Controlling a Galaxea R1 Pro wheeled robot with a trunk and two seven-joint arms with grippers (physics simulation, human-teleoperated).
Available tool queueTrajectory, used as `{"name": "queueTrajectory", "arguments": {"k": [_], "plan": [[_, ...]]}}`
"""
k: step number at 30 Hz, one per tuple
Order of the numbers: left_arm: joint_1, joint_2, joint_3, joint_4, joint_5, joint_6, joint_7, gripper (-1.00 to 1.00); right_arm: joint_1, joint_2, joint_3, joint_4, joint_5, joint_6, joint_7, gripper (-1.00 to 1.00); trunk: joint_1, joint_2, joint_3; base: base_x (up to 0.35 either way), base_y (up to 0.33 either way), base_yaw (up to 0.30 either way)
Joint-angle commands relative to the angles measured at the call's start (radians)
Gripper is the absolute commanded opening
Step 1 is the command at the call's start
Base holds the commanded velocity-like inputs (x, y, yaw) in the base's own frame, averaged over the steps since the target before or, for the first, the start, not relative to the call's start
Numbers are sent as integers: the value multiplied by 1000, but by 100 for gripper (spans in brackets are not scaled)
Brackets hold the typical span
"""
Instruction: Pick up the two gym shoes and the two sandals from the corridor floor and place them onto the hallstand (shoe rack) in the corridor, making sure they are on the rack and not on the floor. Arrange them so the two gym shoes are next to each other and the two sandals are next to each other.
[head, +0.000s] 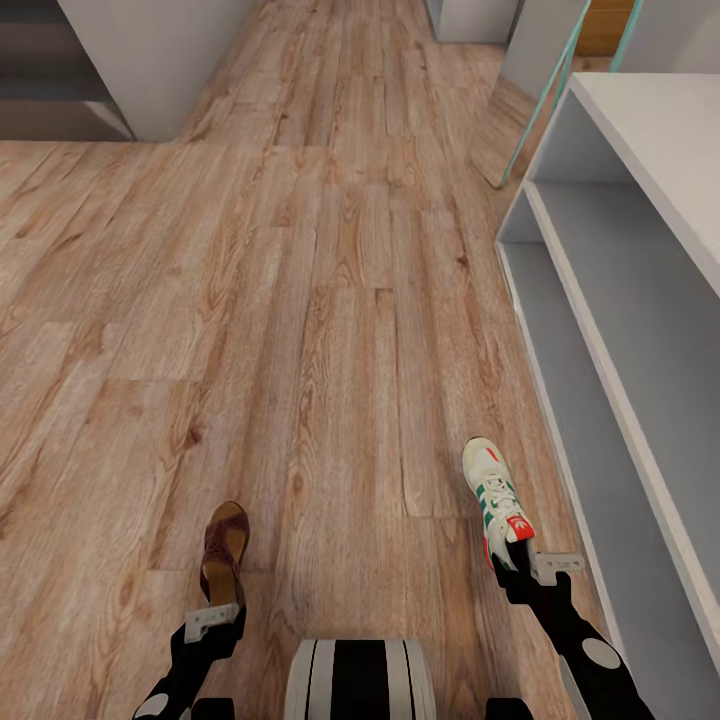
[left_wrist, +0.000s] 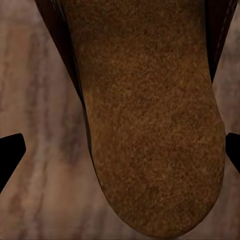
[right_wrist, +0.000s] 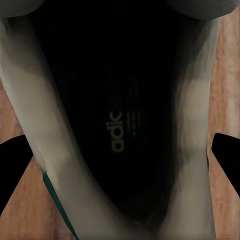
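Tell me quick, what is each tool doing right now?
Left tool: closed on the brown sandal, gripped at its heel.
Right tool: closed on the white gym shoe, also at the heel.

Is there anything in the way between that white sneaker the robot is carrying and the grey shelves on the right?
Nothing visible. The gym shoe sits at the right gripper, just beside the hallstand. Only bare corridor floor lies between them, and the shelf levels that show look open. The left gripper carries a sandal, well off to the other side.
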Motion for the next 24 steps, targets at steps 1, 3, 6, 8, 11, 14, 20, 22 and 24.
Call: {"name": "queueTrajectory", "arguments": {"k": [1, 3, 6, 8, 11, 14, 20, 22, 24], "plan": [[-1, 0, 5, 1, 3, -2, -10, 100, 0, 0, -3, -1, 7, 3, 7, -100, 0, 0, 0, 0, 0, 0], [-1, 0, 4, 1, 3, -2, -9, 100, 0, 0, -3, -1, 7, 3, 7, -100, 0, 0, 0, 0, 0, 0], [-1, 0, 6, -1, 5, -2, -9, -100, 0, 0, -3, -1, 7, 3, 7, -100, 0, 0, 0, 0, 0, 0], [-1, 0, 7, -2, 5, -2, -9, -100, 0, 0, -3, -1, 7, 3, 7, -100, 0, 0, 0, 0, 0, 0], [-1, 0, 7, -5, 6, -2, -9, -100, 0, 0, -3, -1, 7, 3, 7, -100, 0, 0, 0, 0, 0, 0], [-1, 0, 7, -9, 7, -3, -9, -100, 0, 1, -3, -1, 7, 3, 7, -100, 0, 0, 0, 0, 0, 0], [-1, 0, 7, -10, 7, -3, -9, -100, 0, 1, -3, -1, 7, 3, 7, -100, 0, 0, 0, 0, 0, 0], [-1, 0, 8, -10, 7, -3, -9, -100, 0, 1, -3, -1, 7, 3, 7, -100, 0, 0, 0, 0, 0, 0], [-1, 0, 8, -10, 7, -3, -9, -100, 0, 1, -3, -1, 7, 3, 7, -100, 0, 0, 0, 0, 0, 0]]}}
